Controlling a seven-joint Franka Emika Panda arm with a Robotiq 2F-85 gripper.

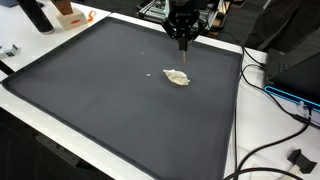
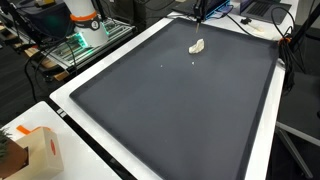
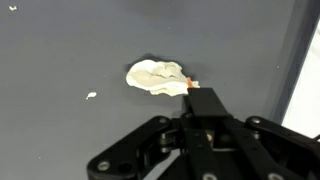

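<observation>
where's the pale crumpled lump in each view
In an exterior view: the pale crumpled lump lies just right of centre, in the upper half.
In an exterior view: it lies top middle, near the mat's far edge.
Wrist view: near centre, slightly left and high.
Shared landmark: the dark mat under it.

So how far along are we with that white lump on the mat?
Early. Done: the gripper sits above the white lump, its jaws apparently closed on a thin orange-brown stick. In hand: the thin stick; in the wrist view the lump lies loose on the dark mat, a small white crumb beside it. Left: any contact with the lump, judging by the gap.
</observation>
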